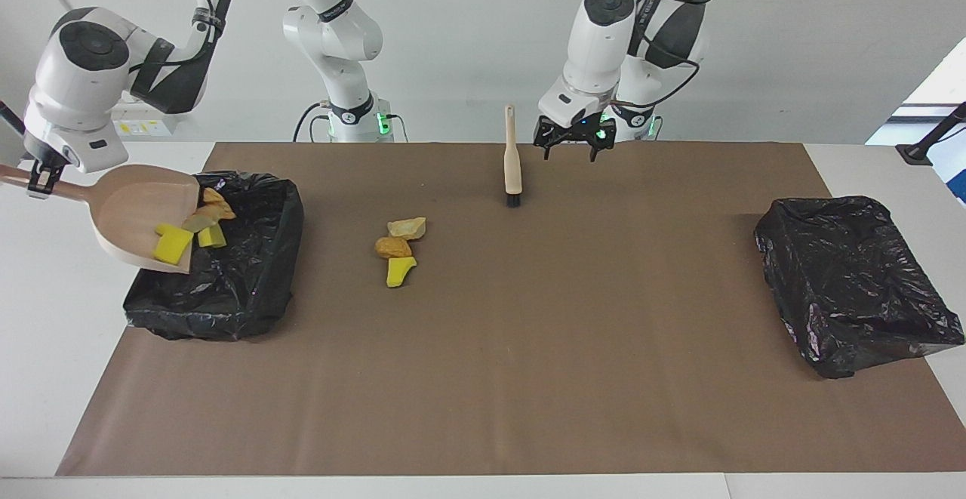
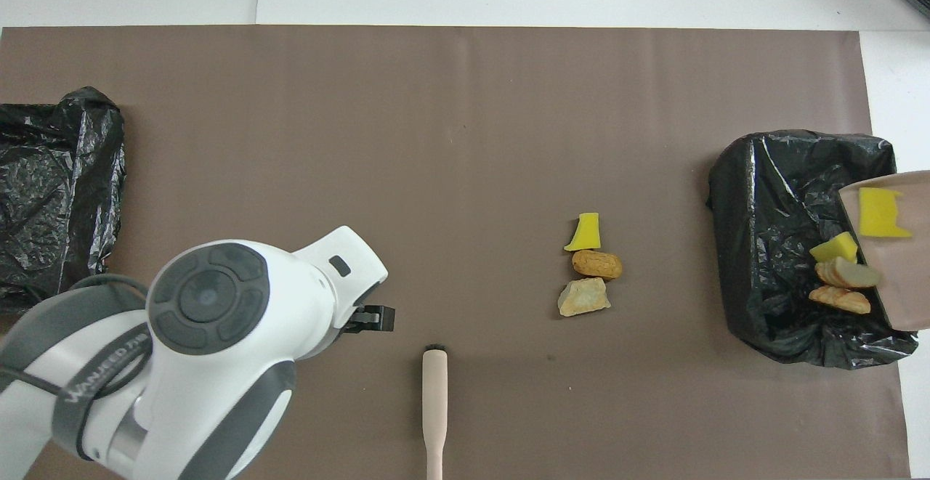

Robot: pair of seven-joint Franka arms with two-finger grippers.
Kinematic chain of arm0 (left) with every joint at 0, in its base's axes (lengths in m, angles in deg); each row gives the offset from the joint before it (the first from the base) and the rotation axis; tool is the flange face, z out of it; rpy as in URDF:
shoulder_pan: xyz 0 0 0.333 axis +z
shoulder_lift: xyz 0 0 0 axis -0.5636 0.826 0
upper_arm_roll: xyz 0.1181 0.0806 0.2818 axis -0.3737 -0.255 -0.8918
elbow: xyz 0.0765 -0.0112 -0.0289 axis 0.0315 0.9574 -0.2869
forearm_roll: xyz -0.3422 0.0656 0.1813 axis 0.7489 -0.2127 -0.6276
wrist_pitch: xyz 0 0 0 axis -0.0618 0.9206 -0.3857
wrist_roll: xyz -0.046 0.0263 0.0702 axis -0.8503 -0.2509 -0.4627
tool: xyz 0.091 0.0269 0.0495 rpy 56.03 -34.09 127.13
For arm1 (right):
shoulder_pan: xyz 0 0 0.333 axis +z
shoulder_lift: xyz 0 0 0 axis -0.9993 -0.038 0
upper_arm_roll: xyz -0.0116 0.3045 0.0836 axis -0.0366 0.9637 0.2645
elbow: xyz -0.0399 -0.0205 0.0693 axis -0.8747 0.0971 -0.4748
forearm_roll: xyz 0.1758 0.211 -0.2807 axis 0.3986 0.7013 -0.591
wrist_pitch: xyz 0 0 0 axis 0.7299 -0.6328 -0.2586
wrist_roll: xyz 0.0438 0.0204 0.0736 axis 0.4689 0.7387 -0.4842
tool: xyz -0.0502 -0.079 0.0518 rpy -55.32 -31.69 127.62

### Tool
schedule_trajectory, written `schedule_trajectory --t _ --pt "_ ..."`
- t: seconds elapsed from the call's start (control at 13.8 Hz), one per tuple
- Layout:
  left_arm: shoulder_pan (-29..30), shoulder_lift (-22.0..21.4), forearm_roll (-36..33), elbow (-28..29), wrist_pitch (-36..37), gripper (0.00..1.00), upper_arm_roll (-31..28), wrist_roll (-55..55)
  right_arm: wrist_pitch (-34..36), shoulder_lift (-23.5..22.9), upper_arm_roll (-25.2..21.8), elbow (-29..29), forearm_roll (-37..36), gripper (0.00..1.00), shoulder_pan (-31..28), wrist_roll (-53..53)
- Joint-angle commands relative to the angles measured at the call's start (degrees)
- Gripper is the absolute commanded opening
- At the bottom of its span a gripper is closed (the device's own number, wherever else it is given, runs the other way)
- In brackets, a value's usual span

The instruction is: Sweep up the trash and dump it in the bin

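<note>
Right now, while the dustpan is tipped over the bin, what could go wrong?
The dustpan, held by the right gripper, pours at the bin's edge, so chunks may fall outside it. The brush lies on the table, released by the open left gripper.

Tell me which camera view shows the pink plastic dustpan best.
The facing view: the pink plastic dustpan shows whole there, handle in the right gripper, tipped over the black bag-lined bin. The overhead view shows only the pan's mouth at the picture's edge; handle and gripper are cut off.
</note>
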Motion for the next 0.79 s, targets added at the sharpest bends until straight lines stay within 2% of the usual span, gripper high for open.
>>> schedule_trajectory --t 0.0,0.22,0.43,0.72 --pt "6.80 2.74 -2.28 -8.89 6.51 1.00 0.81 -6.98 -1.50 1.46 0.11 -1.39 -3.01 0.00 -0.36 3.49" --pt "12.87 3.11 -2.73 -17.78 15.04 1.00 0.73 -13.75 -0.72 2.43 0.54 -0.78 -3.64 0.00 -0.36 6.11" --pt "16.48 3.63 -2.81 -26.83 23.65 1.00 0.29 -17.46 1.03 4.53 0.81 -0.78 -3.72 0.00 1.30 7.79" --pt "17.29 7.48 -2.64 -35.01 29.55 1.00 -0.06 -17.56 3.07 5.77 0.90 -1.48 -3.81 0.00 1.39 7.97"
